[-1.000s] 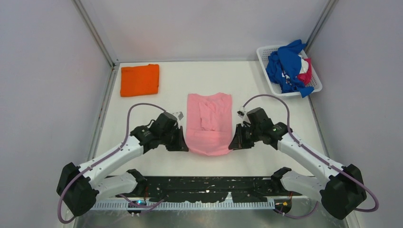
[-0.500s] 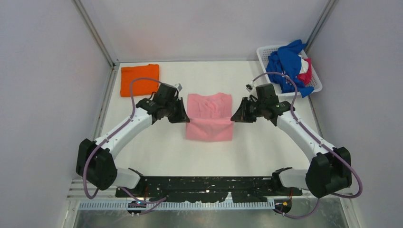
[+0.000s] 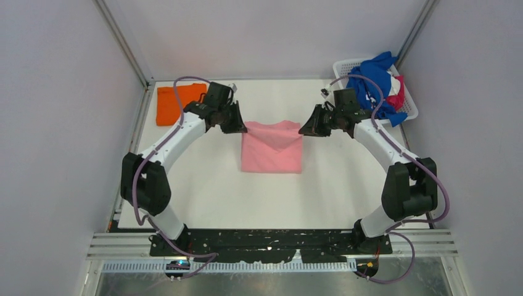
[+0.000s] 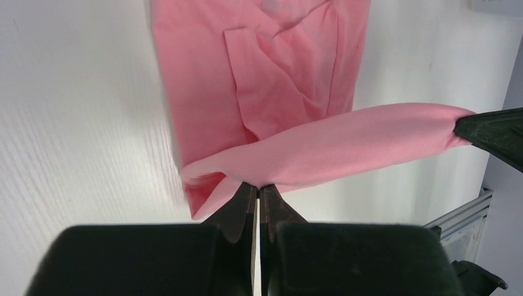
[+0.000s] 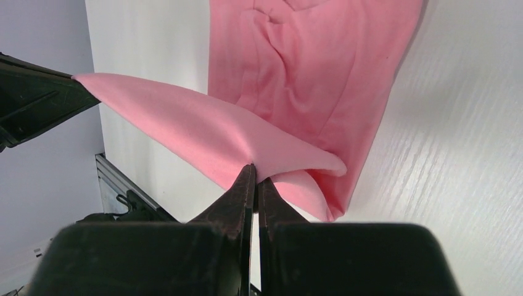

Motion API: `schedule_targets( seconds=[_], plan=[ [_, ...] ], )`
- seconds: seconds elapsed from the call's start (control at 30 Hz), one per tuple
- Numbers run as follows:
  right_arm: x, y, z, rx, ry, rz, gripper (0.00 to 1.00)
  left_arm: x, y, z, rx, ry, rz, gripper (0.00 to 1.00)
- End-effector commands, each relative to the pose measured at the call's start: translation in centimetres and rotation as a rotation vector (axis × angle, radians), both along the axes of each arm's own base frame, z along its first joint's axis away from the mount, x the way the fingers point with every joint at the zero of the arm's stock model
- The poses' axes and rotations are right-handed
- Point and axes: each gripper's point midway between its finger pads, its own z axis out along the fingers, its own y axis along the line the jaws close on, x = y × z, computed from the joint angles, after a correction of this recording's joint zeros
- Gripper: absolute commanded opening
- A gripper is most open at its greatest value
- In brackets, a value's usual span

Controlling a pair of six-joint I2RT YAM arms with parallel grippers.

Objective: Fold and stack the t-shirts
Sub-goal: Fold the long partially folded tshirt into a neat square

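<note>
The light pink t-shirt [image 3: 272,153] lies mid-table, its near edge lifted and carried over to the far end, stretched between both grippers. My left gripper [image 3: 242,128] is shut on the left corner of that edge [image 4: 259,179]. My right gripper [image 3: 303,131] is shut on the right corner [image 5: 256,161]. The rest of the pink shirt lies flat below, seen in the left wrist view [image 4: 271,74] and the right wrist view [image 5: 321,61]. A folded bright orange t-shirt [image 3: 172,105] lies at the far left. Royal blue [image 3: 370,80], magenta [image 3: 398,92] and white tees are heaped in the basket.
The white slatted basket [image 3: 345,66] stands at the far right corner. Grey walls enclose the table on three sides. The left arm reaches over beside the orange shirt.
Both grippers have moved from the near end of the pink shirt to the far end, carrying its near edge over the body and folding it in half.
</note>
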Motion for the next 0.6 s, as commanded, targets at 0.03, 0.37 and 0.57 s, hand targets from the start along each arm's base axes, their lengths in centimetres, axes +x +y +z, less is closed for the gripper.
schedule_targets(
  seconds=[0.03,0.37,0.57],
  plan=[
    [3.6,0.0,2.1,0.031,-0.09,-0.001,0.05,3.4,0.3,1.4,0.023,-0.053,0.001,0.0],
    [7.6,-0.6,-1.2,0.021,-0.029,-0.038,0.05,7.2,0.1,-2.2,0.033,0.033,0.017,0.0],
    [9.4,-1.1,-3.3,-0.006,-0.003,-0.076,0.05,9.5,-0.1,-4.7,0.049,0.083,0.034,0.0]
  ],
)
